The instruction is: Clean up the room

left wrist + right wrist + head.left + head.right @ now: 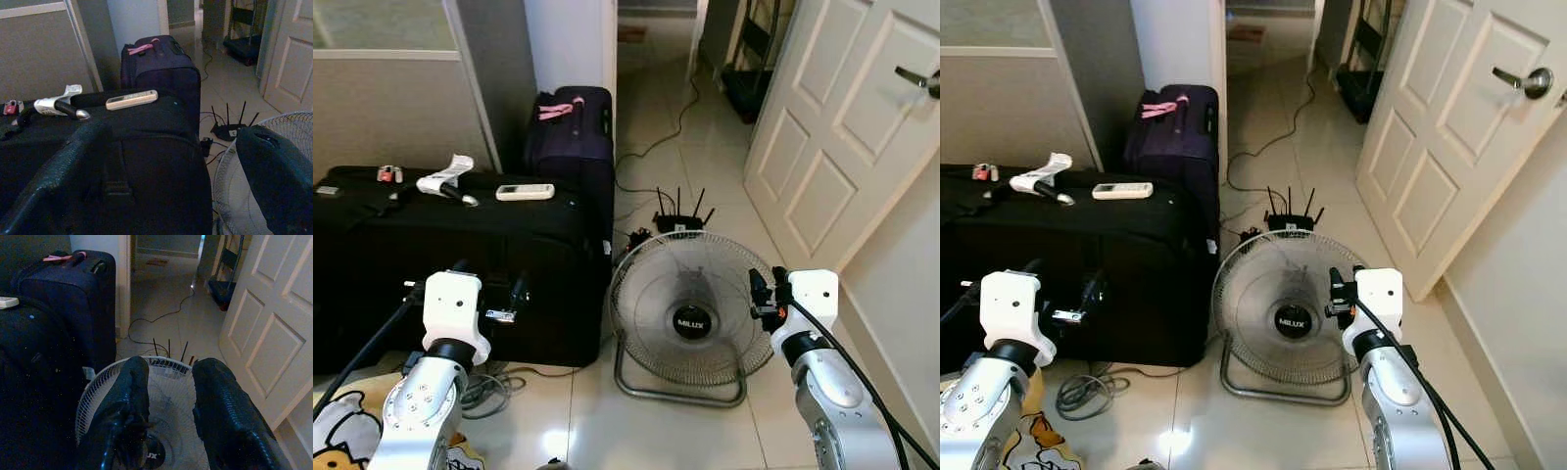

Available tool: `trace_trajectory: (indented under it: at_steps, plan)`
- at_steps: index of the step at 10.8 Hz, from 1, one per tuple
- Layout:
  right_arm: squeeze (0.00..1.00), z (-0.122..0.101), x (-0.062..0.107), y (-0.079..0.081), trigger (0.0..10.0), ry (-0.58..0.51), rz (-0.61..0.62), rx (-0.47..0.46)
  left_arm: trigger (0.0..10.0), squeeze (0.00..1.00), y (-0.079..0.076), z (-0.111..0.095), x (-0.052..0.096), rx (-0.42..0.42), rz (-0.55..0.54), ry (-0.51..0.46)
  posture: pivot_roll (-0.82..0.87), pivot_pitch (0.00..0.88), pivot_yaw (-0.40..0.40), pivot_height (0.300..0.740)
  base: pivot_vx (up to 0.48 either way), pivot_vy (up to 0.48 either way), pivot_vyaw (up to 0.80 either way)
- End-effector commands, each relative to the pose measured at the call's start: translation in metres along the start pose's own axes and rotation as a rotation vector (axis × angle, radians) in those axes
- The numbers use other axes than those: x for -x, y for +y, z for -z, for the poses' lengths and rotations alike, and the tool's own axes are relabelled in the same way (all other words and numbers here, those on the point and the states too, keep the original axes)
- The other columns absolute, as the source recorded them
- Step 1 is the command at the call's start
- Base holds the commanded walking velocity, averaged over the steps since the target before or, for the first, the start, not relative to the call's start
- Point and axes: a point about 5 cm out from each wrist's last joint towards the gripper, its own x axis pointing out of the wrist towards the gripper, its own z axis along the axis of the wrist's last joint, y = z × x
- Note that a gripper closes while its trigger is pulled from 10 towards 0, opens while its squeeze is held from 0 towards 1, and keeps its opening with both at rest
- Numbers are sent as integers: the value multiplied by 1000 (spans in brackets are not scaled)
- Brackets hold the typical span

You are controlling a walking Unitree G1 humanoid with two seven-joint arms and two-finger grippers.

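White remote (131,99) atop black suitcase (146,161)

Head stereo pair: looked forward and down from standing height at the floor fan (690,318), black suitcase (450,245) and white door (847,127), both arms in the foreground.
Left wrist camera: sat close and low, facing over the black suitcase toward the purple suitcase (161,63).
Right wrist camera: looked forward over the floor fan toward the doorway.
Shared: fan, router (168,350), both suitcases.
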Motion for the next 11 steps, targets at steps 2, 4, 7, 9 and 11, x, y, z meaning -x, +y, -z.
trace_trajectory:
  at_steps: [2, 4, 7, 9, 11]
  plan:
    - [0, -2, -4, -6, 10000, -37, 9, -15, 10000, 0, -3, -2, 0, -11, 19, 8, -14, 0, 11, 740, 0, 0, 0]
    - [0, -3, -4, -8, 10000, -49, 10, -6, 10000, 0, -5, 0, -1, -5, 27, 10, -24, 0, 9, 740, 0, 0, 0]
    - [0, -4, -5, -8, 10000, -56, 3, -2, 10000, 0, -8, -2, -4, 14, 30, -1, -22, 0, 5, 740, 0, 0, 0]
    - [0, -3, -2, -8, 10000, -53, 2, -1, 10000, 0, -10, -1, 2, 26, 31, 6, -26, 0, 7, 740, 0, 0, 0]
    - [0, -1, -9, -4, 10000, 93, 46, -77, 10000, 0, -10, -3, -6, 180, -136, 83, -26, 0, -3, 740, 0, 0, 0]
